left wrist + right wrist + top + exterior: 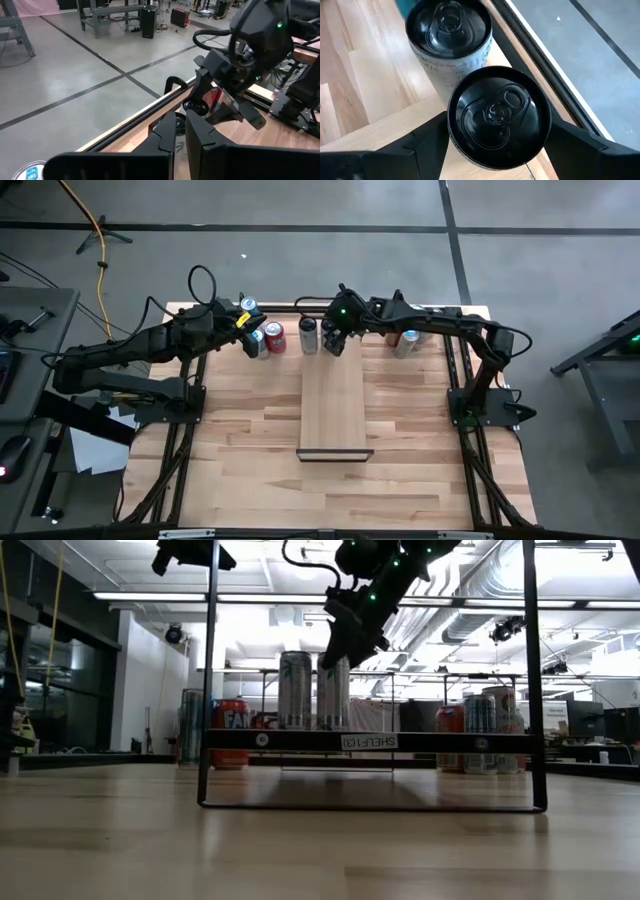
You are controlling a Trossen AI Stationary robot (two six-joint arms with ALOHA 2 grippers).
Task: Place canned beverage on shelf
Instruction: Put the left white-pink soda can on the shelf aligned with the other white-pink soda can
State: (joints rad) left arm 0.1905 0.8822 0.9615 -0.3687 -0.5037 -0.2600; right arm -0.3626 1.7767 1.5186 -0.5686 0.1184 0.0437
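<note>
The shelf (pixel 333 405) is a long pale plank on a thin dark frame (pixel 210 690), running from the table's middle to its far edge. A silver can (pixel 308 335) stands on the shelf's far end. Beside it stands a black-topped silver can (pixel 497 117), bottom on the shelf (pixel 335 690). My right gripper (pixel 500 145) is over this can, still partly open. My left gripper (pixel 247 328) is at the far left among other cans, its fingers (pixel 167 137) nearly together and empty. My right gripper has the black-topped can's upper rim (pixel 454 131) between its two parted fingers, one on each side. The fingers come from above, slanting down. The can stands upright with its bottom on the shelf's far end, next to the other silver can (pixel 449 30).
A red can (pixel 275 337) stands on the table left of the shelf. Two more cans (pixel 258 345) stand by my left gripper. A few cans (pixel 408 340) stand at the far right. The shelf's near half and the wooden tabletop (pixel 240 440) around it are bare.
</note>
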